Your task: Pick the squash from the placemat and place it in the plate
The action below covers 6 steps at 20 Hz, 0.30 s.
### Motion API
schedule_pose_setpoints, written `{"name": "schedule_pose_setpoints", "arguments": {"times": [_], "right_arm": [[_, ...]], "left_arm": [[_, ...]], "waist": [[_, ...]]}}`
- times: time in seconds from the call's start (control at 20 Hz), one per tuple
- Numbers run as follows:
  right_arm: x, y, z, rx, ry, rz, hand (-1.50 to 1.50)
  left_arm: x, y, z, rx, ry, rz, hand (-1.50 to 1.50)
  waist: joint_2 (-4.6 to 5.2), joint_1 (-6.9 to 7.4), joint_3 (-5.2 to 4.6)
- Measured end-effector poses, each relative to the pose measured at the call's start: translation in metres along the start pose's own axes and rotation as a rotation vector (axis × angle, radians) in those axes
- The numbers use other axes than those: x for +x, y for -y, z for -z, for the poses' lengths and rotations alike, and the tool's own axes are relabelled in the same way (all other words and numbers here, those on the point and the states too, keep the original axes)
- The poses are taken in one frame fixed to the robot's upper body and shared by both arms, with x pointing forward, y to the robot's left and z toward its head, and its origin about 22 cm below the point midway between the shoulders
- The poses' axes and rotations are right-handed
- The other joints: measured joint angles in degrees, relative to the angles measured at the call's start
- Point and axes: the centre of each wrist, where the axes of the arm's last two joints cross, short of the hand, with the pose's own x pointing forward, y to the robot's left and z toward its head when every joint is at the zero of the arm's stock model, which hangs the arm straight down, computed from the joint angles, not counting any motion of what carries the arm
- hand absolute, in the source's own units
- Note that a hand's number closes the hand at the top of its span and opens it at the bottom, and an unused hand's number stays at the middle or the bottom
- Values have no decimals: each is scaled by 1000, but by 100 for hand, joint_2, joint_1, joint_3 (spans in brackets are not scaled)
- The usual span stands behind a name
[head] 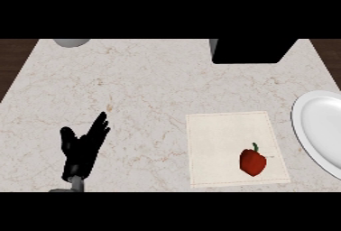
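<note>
1. Counter: pale marble top, dark wood at both far corners. Black box at far edge, right of centre; grey round obj. at far left, cut off by frame.
2. Mat: cream, stitched border, right of centre, near edge of counter.
3. Squash: red, green stem, looks more like a pepper. Lies on mat, near-right corner. Long axis roughly near-to-far, stem pointing away from robot.
4. Plate: white, at right edge, partly out of frame. Nothing visible on it. Sits just right of mat, gap between.
5. Left hand: lower left, fingers straight and up, holding nothing, resting. Well apart from squash.
6. Right hand: not in view.
7. Key relation: squash lies far to right of left hand, across most of counter, and close to plate. Judgement: right arm is better placed for pick, short carry rightward to plate. Squash not in plate at this moment.
</note>
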Motion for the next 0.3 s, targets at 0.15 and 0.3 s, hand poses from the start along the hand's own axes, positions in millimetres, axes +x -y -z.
{"name": "schedule_pose_setpoints", "arguments": {"times": [0.15,0.3], "right_arm": [[1,2,-19,6,-5,-23,-150],[0,1,-36,11,-11,-30,-150]], "left_arm": [[-1,-4,-1,-4,1,-3,0],[-4,-10,0,-5,4,-1,0]], "waist": [[2,10,0],[4,16,2]]}}
